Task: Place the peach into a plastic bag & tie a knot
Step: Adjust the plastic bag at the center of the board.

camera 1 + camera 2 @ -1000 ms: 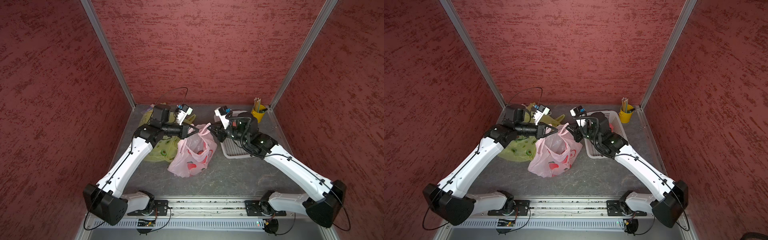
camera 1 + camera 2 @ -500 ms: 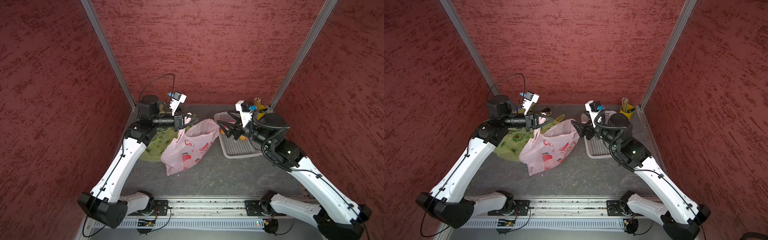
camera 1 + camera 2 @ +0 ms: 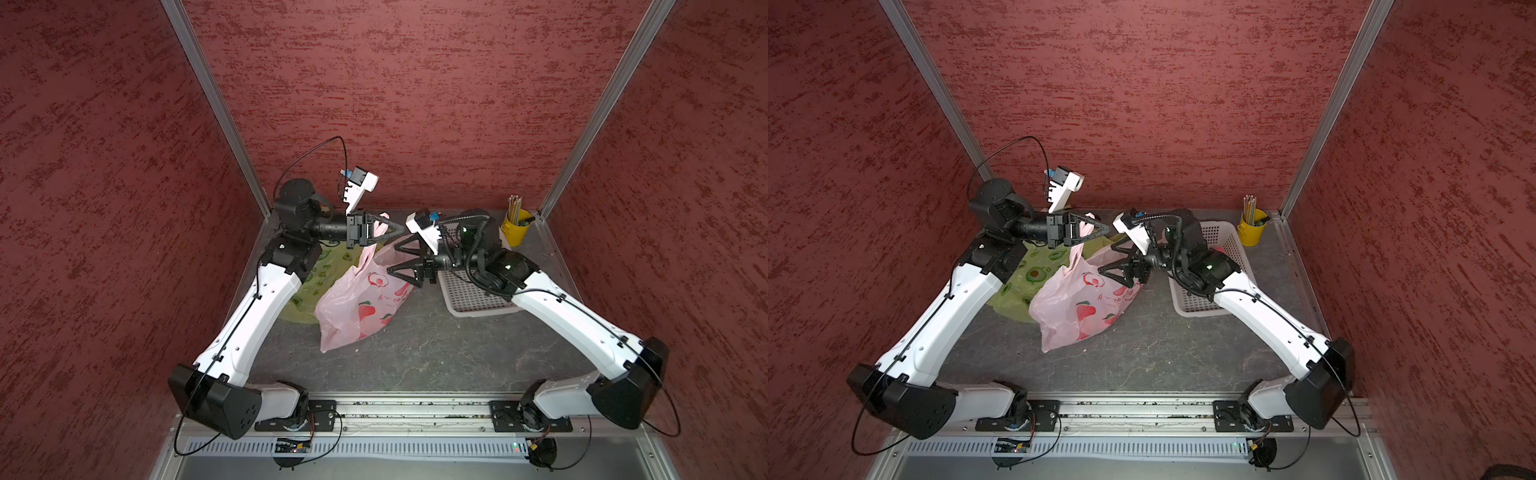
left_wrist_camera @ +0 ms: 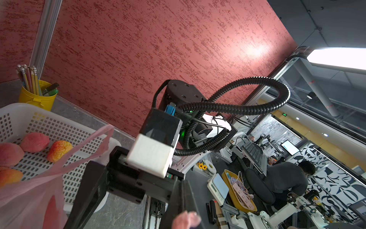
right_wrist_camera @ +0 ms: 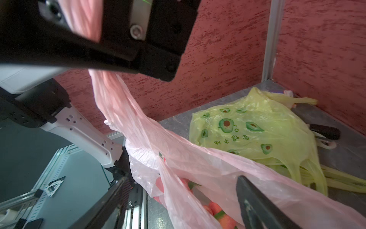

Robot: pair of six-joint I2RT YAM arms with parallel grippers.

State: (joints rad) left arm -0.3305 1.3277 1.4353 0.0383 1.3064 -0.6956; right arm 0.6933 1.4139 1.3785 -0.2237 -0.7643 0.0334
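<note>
Left gripper (image 3: 401,237) pinched the bag (image 3: 361,299) handle; right gripper (image 3: 392,258) gaped wide, empty. No knot yet; contents unclear.

Top views high above front, looking down on table (image 3: 415,353), wrist views close, sharing pink bag (image 5: 188,158)

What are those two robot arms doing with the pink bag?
The left gripper is shut on a handle of the pink bag, holding it up while the bag's bottom rests on the table. The right gripper is open right beside the bag, holding nothing. Peaches lie in the white basket. No knot is tied yet. Whether a peach is inside the bag, I cannot tell.
</note>
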